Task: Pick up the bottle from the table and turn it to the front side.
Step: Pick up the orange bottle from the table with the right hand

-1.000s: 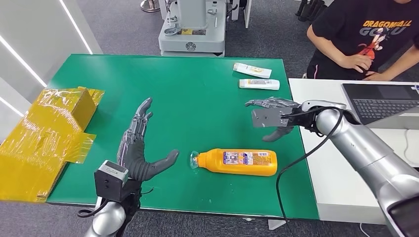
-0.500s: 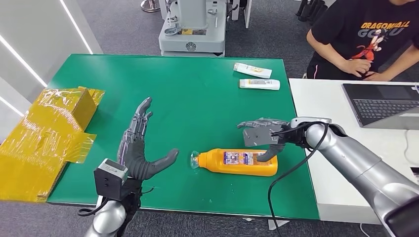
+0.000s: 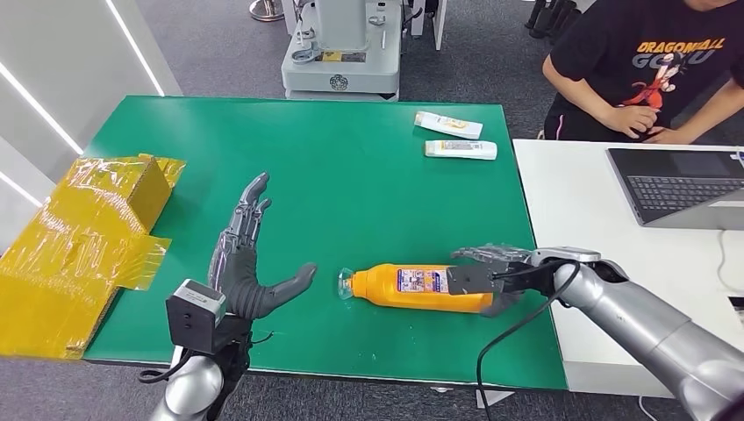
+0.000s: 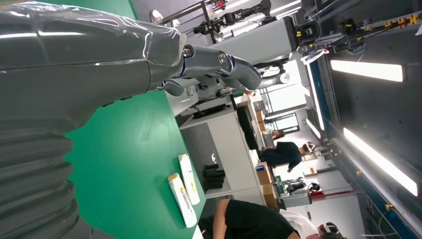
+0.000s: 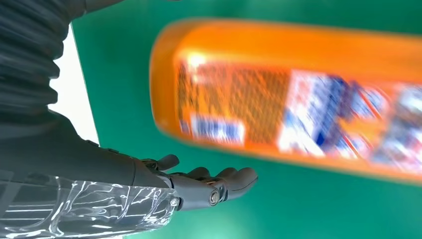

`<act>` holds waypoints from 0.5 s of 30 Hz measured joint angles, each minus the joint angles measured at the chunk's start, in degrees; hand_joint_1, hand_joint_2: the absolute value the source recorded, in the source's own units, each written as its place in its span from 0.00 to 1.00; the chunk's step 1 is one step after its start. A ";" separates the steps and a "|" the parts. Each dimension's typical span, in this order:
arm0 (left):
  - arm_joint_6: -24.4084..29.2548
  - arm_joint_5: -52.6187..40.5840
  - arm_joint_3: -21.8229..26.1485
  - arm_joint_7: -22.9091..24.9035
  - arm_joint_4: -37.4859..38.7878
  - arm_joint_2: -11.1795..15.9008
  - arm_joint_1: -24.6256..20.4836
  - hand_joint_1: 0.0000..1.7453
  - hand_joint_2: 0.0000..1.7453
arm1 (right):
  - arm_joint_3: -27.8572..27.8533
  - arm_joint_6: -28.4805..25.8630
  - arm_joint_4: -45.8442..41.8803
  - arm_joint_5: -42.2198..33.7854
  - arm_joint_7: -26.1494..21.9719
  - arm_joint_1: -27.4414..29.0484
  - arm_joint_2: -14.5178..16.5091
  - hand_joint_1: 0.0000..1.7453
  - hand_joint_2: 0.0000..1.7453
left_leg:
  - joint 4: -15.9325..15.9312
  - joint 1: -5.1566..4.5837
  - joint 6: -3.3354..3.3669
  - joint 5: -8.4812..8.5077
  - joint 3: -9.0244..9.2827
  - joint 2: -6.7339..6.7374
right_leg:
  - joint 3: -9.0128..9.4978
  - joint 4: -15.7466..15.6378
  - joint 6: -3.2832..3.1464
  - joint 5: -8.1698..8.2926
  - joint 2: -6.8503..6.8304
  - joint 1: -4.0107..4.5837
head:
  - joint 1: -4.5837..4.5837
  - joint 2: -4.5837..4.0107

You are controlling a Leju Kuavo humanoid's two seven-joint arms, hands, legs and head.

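An orange bottle [image 3: 412,287] with a clear cap lies on its side on the green table [image 3: 351,193], cap toward my left and a printed label facing up. My right hand [image 3: 491,276] is at the bottle's base end, fingers reaching over the far side and thumb at the near side. In the right wrist view the bottle [image 5: 298,99] looks blurred and close, and the fingers [image 5: 214,186] are stretched out apart from it. My left hand [image 3: 250,263] stays open with spread fingers, left of the cap; its fingers [image 4: 219,62] hold nothing.
Two white tubes [image 3: 447,124] [image 3: 461,150] lie at the table's far right. A yellow taped box [image 3: 88,237] sits at the left edge. A white desk [image 3: 579,219] with a laptop [image 3: 684,184] adjoins on the right, where a person [image 3: 649,70] sits. A grey machine [image 3: 342,53] stands behind.
My right hand has come down and toward me, from above the table behind the bottle to the bottle's base end. The bottle and my left hand have stayed put.
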 joint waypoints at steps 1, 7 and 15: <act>-0.01 0.04 0.00 0.05 0.01 0.00 -0.04 0.00 1.00 | -0.02 -0.43 -0.22 0.27 0.15 0.82 -0.38 0.00 1.00 | 0.00 0.00 0.01 -0.01 0.00 0.01 | 0.00 0.00 0.00 0.00 0.01 0.00 | 0.00 0.00; -0.01 0.21 0.00 0.20 0.04 -0.01 -0.28 0.00 1.00 | -0.53 -2.02 -0.63 1.15 0.45 4.18 -1.52 0.00 1.00 | 0.00 0.01 0.01 -0.01 0.01 0.02 | -0.01 0.00 0.00 0.00 0.02 0.00 | 0.00 0.00; 0.05 0.30 0.00 0.24 0.06 -0.01 -0.27 0.00 1.00 | -1.94 -3.89 -0.41 3.12 -0.45 6.97 -1.58 0.00 1.00 | 0.00 0.00 0.01 0.00 0.00 0.02 | 0.00 0.01 0.00 0.00 0.01 0.00 | 0.01 0.01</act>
